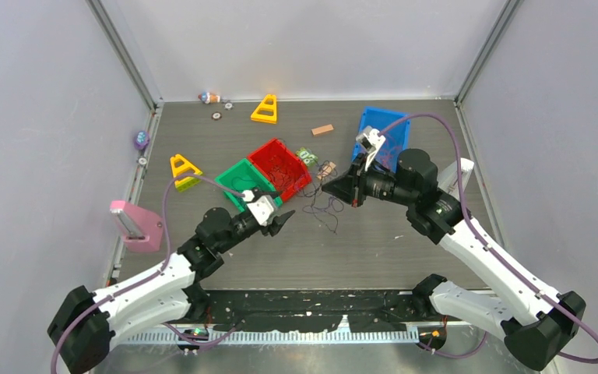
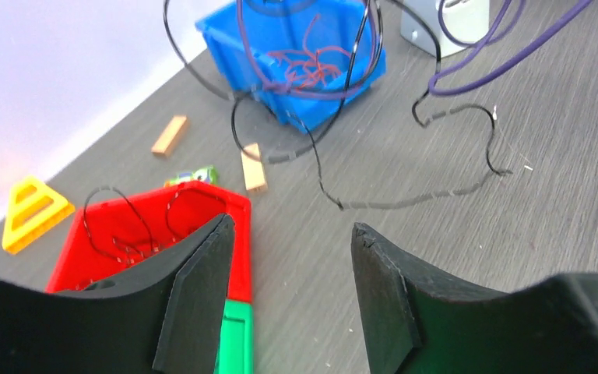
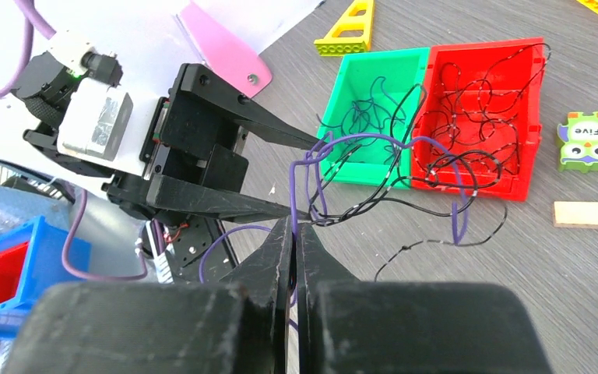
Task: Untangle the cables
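Three bins stand on the counter [image 1: 374, 249]. The red bin [image 3: 483, 45] holds many thin black cables [image 3: 467, 101] in loose loops, and the green bin [image 3: 381, 54], touching its side, holds only a few dark ones. The blue bin [image 2: 311, 109] holds orange-red wires, and black loops hang in the air from the right hand. The right hand [image 3: 294, 226] is pressed closed on a bundle of purple and black cables that runs toward the green and red bins. The left hand [image 2: 292, 257] is wide apart near this bundle and holds nothing.
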Robot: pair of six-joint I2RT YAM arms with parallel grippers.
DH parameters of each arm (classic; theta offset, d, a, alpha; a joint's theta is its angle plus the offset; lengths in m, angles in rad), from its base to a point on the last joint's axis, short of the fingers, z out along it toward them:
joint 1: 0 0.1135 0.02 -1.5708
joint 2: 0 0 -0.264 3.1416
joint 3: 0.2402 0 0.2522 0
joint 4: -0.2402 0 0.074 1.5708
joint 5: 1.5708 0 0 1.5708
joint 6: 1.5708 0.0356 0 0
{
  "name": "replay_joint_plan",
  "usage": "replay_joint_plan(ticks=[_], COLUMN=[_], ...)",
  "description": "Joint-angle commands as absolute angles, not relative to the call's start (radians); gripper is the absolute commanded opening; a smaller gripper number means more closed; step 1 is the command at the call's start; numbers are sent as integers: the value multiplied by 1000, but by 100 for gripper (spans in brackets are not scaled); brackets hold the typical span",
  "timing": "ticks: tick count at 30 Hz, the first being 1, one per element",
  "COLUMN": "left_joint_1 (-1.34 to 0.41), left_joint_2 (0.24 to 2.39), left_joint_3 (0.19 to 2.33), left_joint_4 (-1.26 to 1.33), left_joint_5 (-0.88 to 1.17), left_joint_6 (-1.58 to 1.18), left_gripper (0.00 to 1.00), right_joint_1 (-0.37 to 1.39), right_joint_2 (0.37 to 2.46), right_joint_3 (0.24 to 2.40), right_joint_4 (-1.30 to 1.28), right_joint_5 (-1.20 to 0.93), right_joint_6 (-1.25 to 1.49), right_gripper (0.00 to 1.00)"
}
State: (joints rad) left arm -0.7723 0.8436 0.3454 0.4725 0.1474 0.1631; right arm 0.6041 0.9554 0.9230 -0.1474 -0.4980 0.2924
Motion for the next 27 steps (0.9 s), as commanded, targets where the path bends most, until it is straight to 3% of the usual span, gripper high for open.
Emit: replay_joint_plan(ticks=[1, 15, 19, 24, 27], left_joint_1=[-811, -866, -871, -884, -895], left_joint_2=[875, 966, 996, 1045, 1064], left_joint_3=[354, 324, 346, 366, 376], left_joint_4=[677, 870, 886, 940, 964], left_joint_5=[177, 165, 180, 181, 180], left_joint_6=[337, 582, 587, 589, 589], left_gripper=[57, 51, 41, 39, 24], right_joint_1=[592, 565, 556, 547, 539], right_joint_2=[951, 951, 954, 954, 949], right_joint_3=[973, 986, 981, 967, 963], right_joint_4=[-134, -103, -85, -59, -58], right_joint_5=[-565, -657, -677, -697, -701], right_joint_6=[326, 378, 394, 418, 422], right_gripper=[5, 6, 5, 5, 6])
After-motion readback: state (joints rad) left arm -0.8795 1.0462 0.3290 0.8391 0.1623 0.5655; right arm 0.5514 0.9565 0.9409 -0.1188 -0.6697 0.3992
